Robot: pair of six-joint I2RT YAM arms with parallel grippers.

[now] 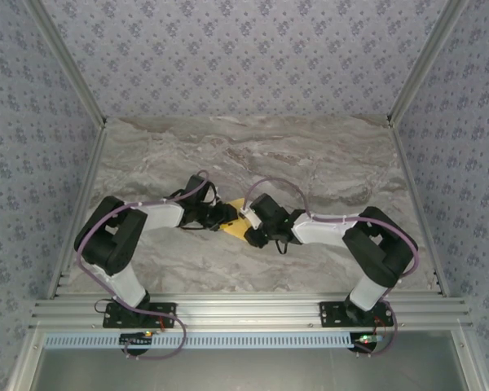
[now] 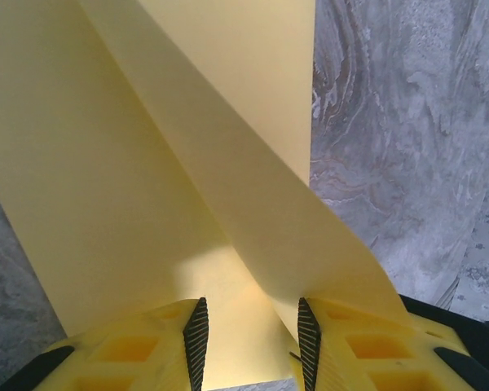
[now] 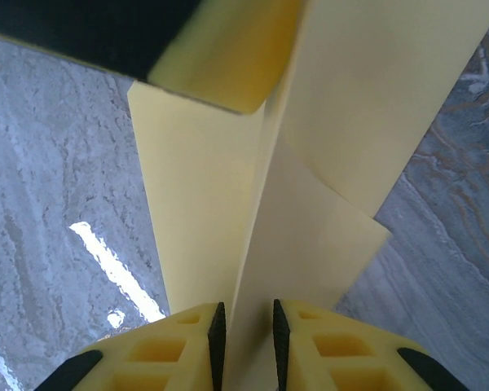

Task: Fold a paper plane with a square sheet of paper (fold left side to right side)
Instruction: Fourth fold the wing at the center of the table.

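So the square sheet of paper [image 2: 106,204] was sitting about mid-table on the marble table [image 1: 326,163], right between the 2 arms where they met in the top view. It wasn't flat anymore. 1 flap was folded over and crossed the lower layer on a diagonal, and you could see bare marble off to the right of it in the left wrist view.

The left gripper [image 2: 251,342] had its jaws clearly apart, with a good gap between the 2 ribbed black pads. The lower layer of the paper ran under that gap, and the folded flap's edge came down right against the right-hand pad [image 2: 308,342]. Didn't look like a clamp to me, way too much room for something that thin.

The right gripper [image 3: 246,342] was the tricky one. Its pads were close together with only a narrow slot, and a raised fold of the yellow paper ran straight down into that slot. Honestly I couldn't tell if it was pinching the fold or just standing around it.

From the right wrist camera, a yellow and black finger of the left gripper hung over the paper's far end.
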